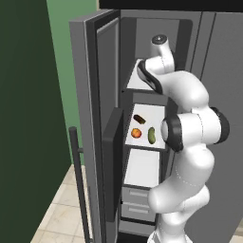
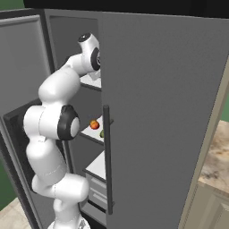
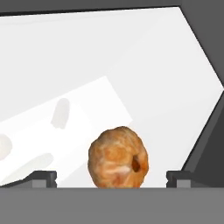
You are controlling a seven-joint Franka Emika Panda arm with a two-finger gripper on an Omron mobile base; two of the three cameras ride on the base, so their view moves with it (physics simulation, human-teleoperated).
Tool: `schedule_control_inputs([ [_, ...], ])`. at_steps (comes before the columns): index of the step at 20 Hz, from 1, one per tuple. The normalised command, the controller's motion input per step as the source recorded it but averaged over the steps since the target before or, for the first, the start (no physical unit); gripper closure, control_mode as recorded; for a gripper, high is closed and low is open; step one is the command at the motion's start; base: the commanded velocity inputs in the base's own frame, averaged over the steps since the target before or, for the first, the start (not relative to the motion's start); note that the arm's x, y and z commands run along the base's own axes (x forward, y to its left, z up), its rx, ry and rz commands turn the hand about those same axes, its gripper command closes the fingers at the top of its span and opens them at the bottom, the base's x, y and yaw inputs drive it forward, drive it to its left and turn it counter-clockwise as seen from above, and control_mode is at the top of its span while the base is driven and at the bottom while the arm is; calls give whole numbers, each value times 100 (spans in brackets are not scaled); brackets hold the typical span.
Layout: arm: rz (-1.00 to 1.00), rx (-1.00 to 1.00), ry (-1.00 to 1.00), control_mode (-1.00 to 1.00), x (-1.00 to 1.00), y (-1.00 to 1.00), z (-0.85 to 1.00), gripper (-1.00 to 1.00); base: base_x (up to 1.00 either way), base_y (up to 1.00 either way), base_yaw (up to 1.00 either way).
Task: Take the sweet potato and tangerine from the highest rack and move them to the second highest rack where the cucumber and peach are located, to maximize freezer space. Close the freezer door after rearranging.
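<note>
Right up close in the hand view: gripper (image 3: 111, 178) spread wide, fingertips (image 3: 43, 178) far apart at either side, nothing pinched. Dead centre between them, the tangerine (image 3: 118, 158), sitting on the white plate of the highest rack (image 3: 131, 65), not touched by either tip. Beyond it, bare white shelf running back to the grey wall of the freezer (image 3: 210, 131).

Pulling back to the left base view: freezer door (image 1: 88, 118) swung open on the left, arm reaching high into the cabinet. Below the arm, on the second highest rack (image 1: 159, 111): sweet potato (image 1: 139, 118) toward the back, peach (image 1: 136, 133) in front of it, cucumber (image 1: 151, 135) just beside the peach, all three apart.

From the right base view, peach peeping past the wider door's edge.
</note>
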Motion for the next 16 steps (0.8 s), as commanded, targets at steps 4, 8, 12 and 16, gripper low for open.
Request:
schedule_control_inputs([
  [4, 0, 0, 0, -100, 38, -8, -20, -100, 0, 0, 0],
  [8, 0, 0, 0, -100, 5, -9, -31, -100, 0, 0, 0],
  [12, 0, 0, 0, -100, -7, -17, -36, -100, 0, 0, 0],
  [16, 0, 0, 0, -100, -11, -16, -37, -100, 0, 0, 0],
])
